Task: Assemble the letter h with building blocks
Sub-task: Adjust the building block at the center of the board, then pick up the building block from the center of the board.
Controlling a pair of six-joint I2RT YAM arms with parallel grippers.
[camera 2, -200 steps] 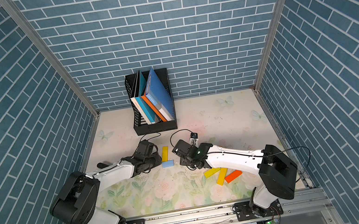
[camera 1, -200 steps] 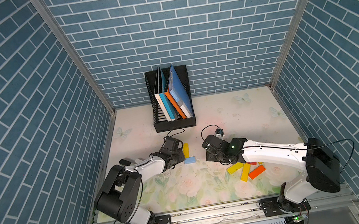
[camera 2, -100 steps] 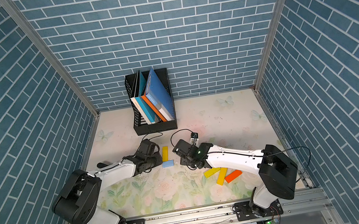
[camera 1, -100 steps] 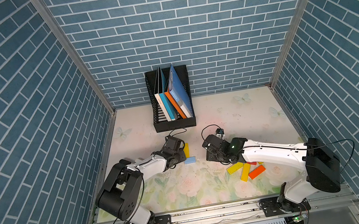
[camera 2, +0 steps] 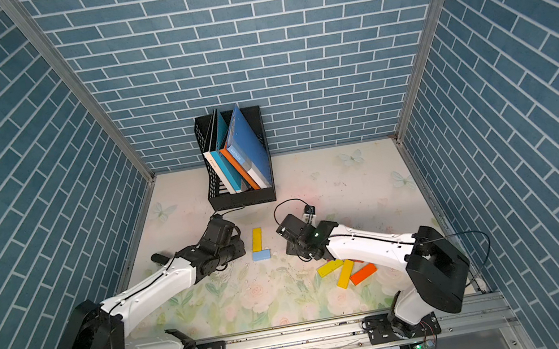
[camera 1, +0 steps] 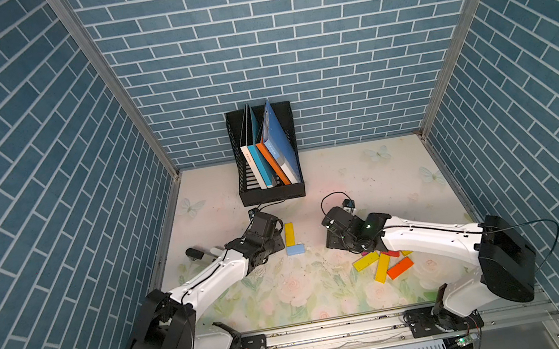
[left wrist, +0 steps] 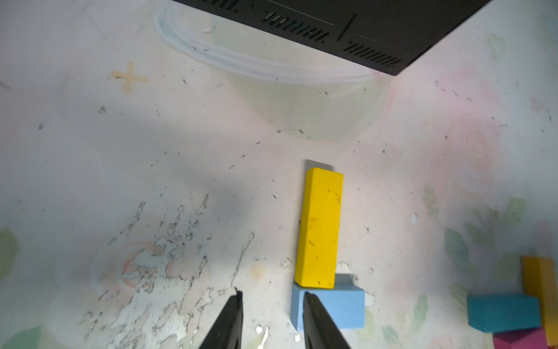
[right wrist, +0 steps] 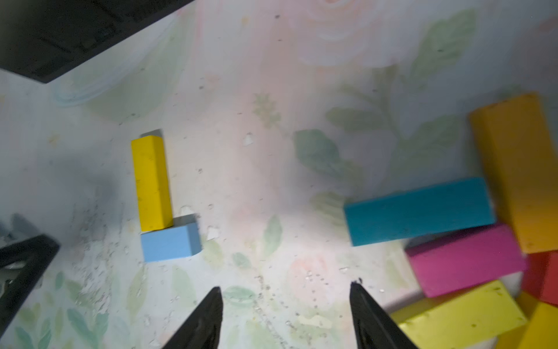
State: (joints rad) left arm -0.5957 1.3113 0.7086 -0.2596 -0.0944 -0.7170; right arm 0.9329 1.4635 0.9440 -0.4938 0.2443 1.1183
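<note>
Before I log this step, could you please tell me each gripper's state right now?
Left gripper: part open, holding nothing.
Right gripper: open, holding nothing.

Place: a robot test room, like a small lab booth.
Walls: three tall blue brick-pattern walls point(camera 1: 288, 48) stand close around it, joined by shiny metal corner posts point(camera 1: 112, 88).
Robots: a white and black left robot arm point(camera 1: 210, 277) and a white and black right robot arm point(camera 1: 428, 239) sit fixed on a long grey metal rail point(camera 1: 333, 334), with thin black wires showing.
Tabletop: a pale tabletop printed with flowers and butterflies point(camera 1: 347, 180), scratched and dusty.
Things: small flat coloured blocks point(camera 1: 384, 267) and a black mesh rack point(camera 1: 271, 193) holding blue and orange books point(camera 1: 277, 145).
</note>
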